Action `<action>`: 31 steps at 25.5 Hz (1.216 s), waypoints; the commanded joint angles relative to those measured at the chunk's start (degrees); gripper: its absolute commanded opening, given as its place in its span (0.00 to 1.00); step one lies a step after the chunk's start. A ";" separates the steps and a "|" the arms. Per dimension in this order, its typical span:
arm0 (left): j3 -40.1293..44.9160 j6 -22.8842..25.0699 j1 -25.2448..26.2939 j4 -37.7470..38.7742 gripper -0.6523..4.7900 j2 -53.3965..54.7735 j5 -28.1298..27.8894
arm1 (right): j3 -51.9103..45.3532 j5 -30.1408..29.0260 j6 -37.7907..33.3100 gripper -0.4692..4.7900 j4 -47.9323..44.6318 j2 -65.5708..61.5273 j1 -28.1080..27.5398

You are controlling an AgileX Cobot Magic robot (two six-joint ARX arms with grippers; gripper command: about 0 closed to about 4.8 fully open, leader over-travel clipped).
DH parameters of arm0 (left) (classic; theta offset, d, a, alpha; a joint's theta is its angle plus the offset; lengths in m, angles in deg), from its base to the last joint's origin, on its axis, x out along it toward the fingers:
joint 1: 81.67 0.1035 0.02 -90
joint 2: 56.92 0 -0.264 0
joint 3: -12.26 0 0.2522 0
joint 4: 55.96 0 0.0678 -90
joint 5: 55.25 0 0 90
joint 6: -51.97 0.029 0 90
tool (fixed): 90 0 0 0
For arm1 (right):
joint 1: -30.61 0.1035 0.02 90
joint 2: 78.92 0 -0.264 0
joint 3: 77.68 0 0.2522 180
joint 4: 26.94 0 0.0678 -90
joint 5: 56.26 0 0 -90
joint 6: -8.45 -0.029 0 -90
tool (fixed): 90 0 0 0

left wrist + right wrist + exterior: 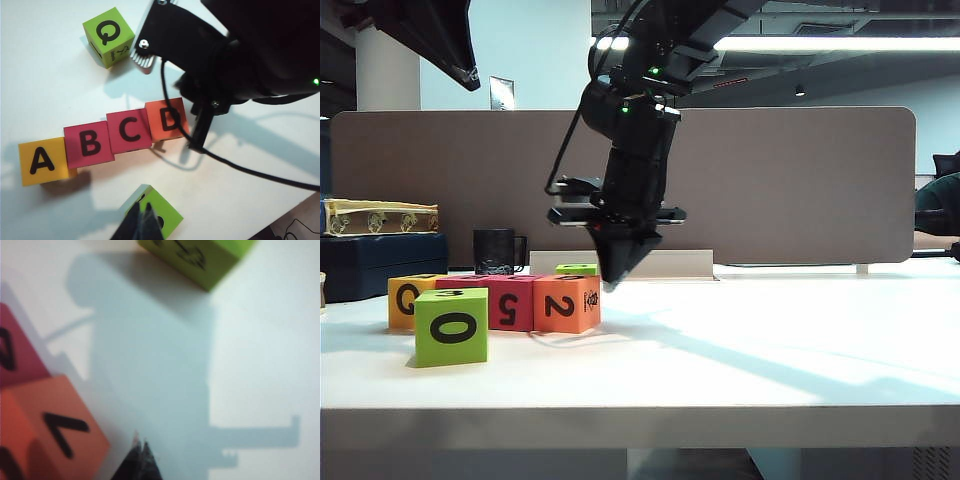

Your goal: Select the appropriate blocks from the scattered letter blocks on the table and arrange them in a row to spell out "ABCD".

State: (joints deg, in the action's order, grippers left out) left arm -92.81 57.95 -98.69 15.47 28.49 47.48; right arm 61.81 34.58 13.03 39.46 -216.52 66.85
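A row reading A, B, C, D is being shown on the table (770,350): yellow-orange cube (43,161), two red cubes (90,144) and orange cube (166,119), side by side. The right gripper (139,446), jaws closed and empty, is being held just beside the orange cube, so pushing the row together is judged left. The left gripper (141,216), likewise closed on nothing, is being kept above a lime green cube (162,215).

Exterior camera low at table (740,360) edge; wrist cameras look down; all share block row (107,140)

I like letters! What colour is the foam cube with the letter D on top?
Orange: the foam cube with D shows best in the left wrist view.
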 commanded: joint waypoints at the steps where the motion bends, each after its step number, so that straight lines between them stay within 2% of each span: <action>1: -0.15 0.28 -0.11 -0.98 0.11 -0.31 -0.09 | 0.24 3.74 -0.07 0.09 2.49 1.03 -0.04; 5: -0.15 0.96 -0.11 -1.18 0.11 -0.31 -0.09 | 0.24 3.08 -0.24 0.09 5.18 1.07 -0.02; 8: -0.15 0.98 -0.11 -1.20 0.11 -0.31 -0.09 | 0.24 -0.96 -0.94 0.09 8.09 1.07 0.28; 15: -0.15 1.09 -0.11 -1.33 0.11 -0.31 -0.09 | 0.24 -7.21 -2.38 0.09 8.41 1.05 0.85; 31: -0.17 1.09 -0.11 -1.18 0.11 -0.31 -0.07 | 0.22 -8.70 -3.10 0.09 2.47 0.76 1.03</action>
State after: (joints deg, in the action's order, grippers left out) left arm -92.79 58.80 -98.69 14.60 28.49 47.37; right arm 61.81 26.17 10.19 43.20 -216.04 67.77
